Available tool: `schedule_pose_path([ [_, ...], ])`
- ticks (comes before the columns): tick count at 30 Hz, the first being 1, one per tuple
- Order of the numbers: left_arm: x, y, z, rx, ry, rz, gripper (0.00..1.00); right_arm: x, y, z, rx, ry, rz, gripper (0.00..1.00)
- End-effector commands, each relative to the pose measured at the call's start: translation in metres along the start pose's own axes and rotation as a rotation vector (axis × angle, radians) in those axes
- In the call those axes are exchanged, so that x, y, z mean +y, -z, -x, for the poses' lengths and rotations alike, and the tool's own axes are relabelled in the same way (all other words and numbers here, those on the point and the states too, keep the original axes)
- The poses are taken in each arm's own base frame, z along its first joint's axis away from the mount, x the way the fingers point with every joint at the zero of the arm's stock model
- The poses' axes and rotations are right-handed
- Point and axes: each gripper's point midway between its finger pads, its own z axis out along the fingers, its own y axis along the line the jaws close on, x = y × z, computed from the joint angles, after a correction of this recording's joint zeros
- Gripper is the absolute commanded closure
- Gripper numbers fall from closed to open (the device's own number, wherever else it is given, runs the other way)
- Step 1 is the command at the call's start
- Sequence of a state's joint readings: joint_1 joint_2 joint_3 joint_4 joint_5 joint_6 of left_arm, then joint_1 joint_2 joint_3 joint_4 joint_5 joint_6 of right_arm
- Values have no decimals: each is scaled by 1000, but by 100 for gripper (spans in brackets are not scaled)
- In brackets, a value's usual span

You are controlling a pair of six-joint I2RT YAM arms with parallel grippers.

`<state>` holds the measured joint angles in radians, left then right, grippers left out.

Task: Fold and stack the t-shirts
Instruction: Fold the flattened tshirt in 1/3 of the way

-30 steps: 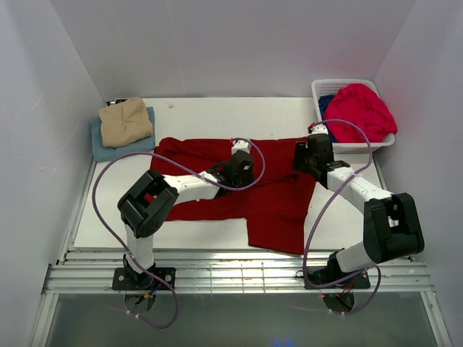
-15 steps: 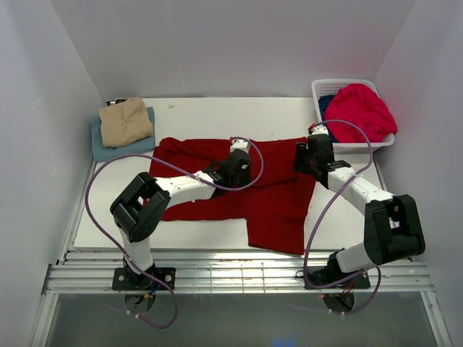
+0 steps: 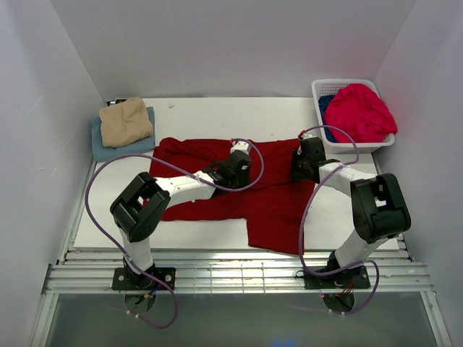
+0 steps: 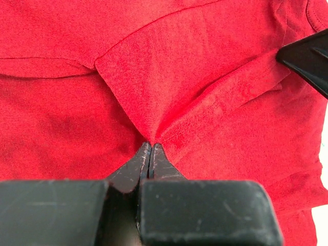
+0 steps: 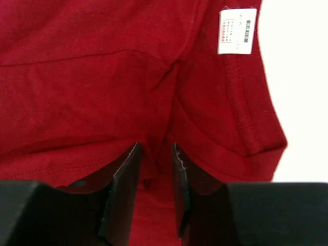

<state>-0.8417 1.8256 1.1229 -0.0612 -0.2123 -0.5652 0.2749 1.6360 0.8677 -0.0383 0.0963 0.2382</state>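
Note:
A dark red t-shirt (image 3: 275,206) lies spread across the middle of the table. My left gripper (image 3: 241,163) rests on its centre, shut on a small pinch of cloth (image 4: 150,143) that puckers up into folds. My right gripper (image 3: 302,163) is low over the shirt's right side, near the hem and a white care label (image 5: 237,31). Its jaws stand a narrow gap apart (image 5: 156,148) with a ridge of the red cloth rising between them. A folded tan t-shirt (image 3: 125,121) sits on a folded light blue one (image 3: 105,148) at the back left.
A white lattice basket (image 3: 327,85) at the back right holds a bright pinkish-red t-shirt (image 3: 360,112) and a deep blue one (image 3: 325,103). White walls close in the table (image 3: 217,112) on three sides. Purple cables loop over both arms.
The right gripper has come down onto the shirt's right edge and its jaws have narrowed around a fold. The left arm's elbow shifted left; its gripper stays pinched on the cloth.

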Motion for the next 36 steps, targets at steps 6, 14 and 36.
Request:
schedule_pose_path([
  [6, -8, 3, 4, 2, -14, -20, 97, 16, 2, 20, -65, -19, 82, 69],
  [14, -8, 1, 2, 8, -10, -20, 98, 13, 7, 12, -49, -17, 75, 72],
  [36, -7, -1, 0, 8, -11, -18, 98, 10, 10, -15, 45, -5, 75, 92],
])
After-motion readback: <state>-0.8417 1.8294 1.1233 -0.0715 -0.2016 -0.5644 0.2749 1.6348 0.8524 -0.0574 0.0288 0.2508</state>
